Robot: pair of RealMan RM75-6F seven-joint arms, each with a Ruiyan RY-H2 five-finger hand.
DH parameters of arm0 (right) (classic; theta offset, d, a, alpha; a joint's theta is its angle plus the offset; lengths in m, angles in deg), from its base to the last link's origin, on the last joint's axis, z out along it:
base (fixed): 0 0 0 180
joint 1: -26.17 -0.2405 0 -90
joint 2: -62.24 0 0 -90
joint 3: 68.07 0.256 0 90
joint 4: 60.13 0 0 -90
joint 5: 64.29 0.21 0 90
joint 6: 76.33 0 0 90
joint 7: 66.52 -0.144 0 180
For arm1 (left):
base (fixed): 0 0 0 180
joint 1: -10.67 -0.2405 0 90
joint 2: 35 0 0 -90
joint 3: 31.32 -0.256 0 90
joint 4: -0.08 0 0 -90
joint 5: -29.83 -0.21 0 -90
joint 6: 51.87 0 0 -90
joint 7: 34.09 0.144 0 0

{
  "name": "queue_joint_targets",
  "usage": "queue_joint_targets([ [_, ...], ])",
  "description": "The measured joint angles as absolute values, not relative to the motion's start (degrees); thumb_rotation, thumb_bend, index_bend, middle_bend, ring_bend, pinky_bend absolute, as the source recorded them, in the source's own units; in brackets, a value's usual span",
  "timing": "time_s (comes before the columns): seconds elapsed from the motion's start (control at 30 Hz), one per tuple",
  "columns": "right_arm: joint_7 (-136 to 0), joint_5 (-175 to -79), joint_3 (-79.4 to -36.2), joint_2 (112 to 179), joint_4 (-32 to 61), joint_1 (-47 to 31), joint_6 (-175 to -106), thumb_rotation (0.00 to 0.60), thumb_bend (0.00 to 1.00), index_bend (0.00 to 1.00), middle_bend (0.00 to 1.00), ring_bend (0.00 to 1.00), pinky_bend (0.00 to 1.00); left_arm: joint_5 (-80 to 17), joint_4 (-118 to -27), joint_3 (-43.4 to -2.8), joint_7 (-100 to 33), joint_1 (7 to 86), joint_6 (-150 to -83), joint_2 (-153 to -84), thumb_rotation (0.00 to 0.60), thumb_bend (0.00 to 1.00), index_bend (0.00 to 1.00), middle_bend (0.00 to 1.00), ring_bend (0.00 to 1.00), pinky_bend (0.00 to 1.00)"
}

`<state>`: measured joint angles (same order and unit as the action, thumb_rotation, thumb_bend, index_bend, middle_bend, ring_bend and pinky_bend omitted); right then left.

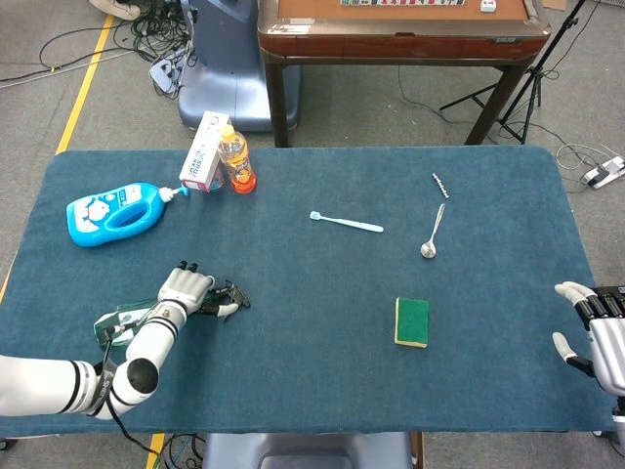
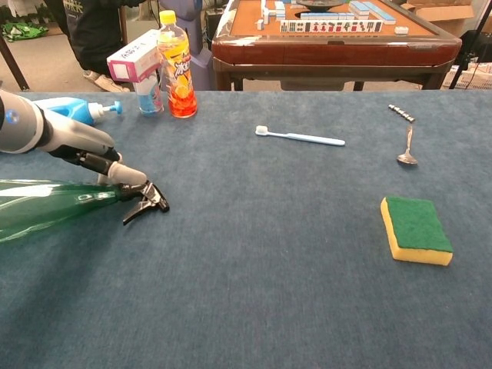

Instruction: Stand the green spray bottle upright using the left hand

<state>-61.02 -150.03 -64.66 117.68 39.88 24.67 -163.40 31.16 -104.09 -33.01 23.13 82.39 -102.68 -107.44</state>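
The green spray bottle [image 1: 117, 320] lies on its side near the table's front left, its black trigger head [image 1: 230, 297] pointing right. In the chest view the translucent green body [image 2: 46, 207] runs off the left edge and the trigger head [image 2: 146, 200] touches the cloth. My left hand [image 1: 184, 291] lies over the bottle's neck, and in the chest view the left hand [image 2: 92, 157] shows fingers wrapped down onto the neck just behind the trigger. My right hand [image 1: 591, 327] hovers at the table's right front edge, fingers spread, holding nothing.
A blue detergent bottle [image 1: 115, 213] lies at the far left. A white box [image 1: 203, 151] and an orange drink bottle [image 1: 236, 161] stand at the back left. A toothbrush [image 1: 347, 223], a spoon [image 1: 432, 234] and a green-yellow sponge [image 1: 411, 322] lie mid-table and right.
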Motion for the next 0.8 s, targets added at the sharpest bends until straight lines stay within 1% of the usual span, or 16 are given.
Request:
queue_joint_targets([
  [0.03, -61.07, -150.03, -64.65, 117.7, 39.81, 24.65, -163.37, 0.6, 0.3, 0.23, 0.24, 0.19, 0.23, 29.85, -104.89, -33.15, 22.69, 82.22, -103.49, -107.38, 0.118, 0.02, 0.22, 0.28, 0.01, 0.0],
  [0.07, -61.14, -150.03, -64.65, 117.72, 39.74, 24.63, -163.32, 0.6, 0.3, 0.23, 0.24, 0.19, 0.23, 28.8, -105.34, -33.31, 22.48, 82.09, -104.1, -107.38, 0.191, 0.02, 0.22, 0.28, 0.01, 0.0],
  [0.1, -61.26, -150.05, -64.65, 117.76, 39.62, 24.59, -163.27, 0.6, 0.3, 0.23, 0.24, 0.19, 0.23, 27.63, -105.69, -33.52, 22.35, 81.93, -104.75, -107.4, 0.236, 0.02, 0.22, 0.28, 0.01, 0.0],
  [0.23, -61.52, -150.22, -64.68, 117.88, 39.4, 24.49, -163.11, 0.6, 0.3, 0.23, 0.24, 0.19, 0.23, 21.91, -107.11, -34.73, 21.49, 80.7, -109.01, -107.77, 0.246, 0.02, 0.22, 0.28, 0.01, 0.0],
  [0.33, -61.63, -150.33, -64.67, 117.89, 39.33, 24.44, -163.1, 0.6, 0.3, 0.23, 0.24, 0.19, 0.23, 20.11, -107.4, -35.48, 20.85, 79.75, -111.4, -108.16, 0.245, 0.02, 0.21, 0.28, 0.01, 0.0],
  [0.47, -61.65, -150.49, -64.67, 117.83, 39.35, 24.49, -163.27, 0.6, 0.3, 0.23, 0.24, 0.19, 0.23, 19.58, -106.66, -36.23, 21.18, 79.19, -112.87, -108.8, 0.242, 0.03, 0.21, 0.28, 0.01, 0.0],
  [0.67, -61.62, -150.75, -64.78, 117.75, 39.55, 24.63, -163.51, 0.6, 0.3, 0.23, 0.24, 0.19, 0.23, 21.0, -106.38, -37.15, 24.0, 79.32, -115.01, -109.79, 0.199, 0.03, 0.2, 0.28, 0.01, 0.0],
  [0.8, -61.7, -150.8, -64.83, 117.65, 39.6, 24.84, -163.8, 0.6, 0.3, 0.23, 0.24, 0.19, 0.23, 22.77, -106.25, -37.68, 26.88, 79.7, -117.14, -110.7, 0.195, 0.03, 0.2, 0.28, 0.01, 0.0],
])
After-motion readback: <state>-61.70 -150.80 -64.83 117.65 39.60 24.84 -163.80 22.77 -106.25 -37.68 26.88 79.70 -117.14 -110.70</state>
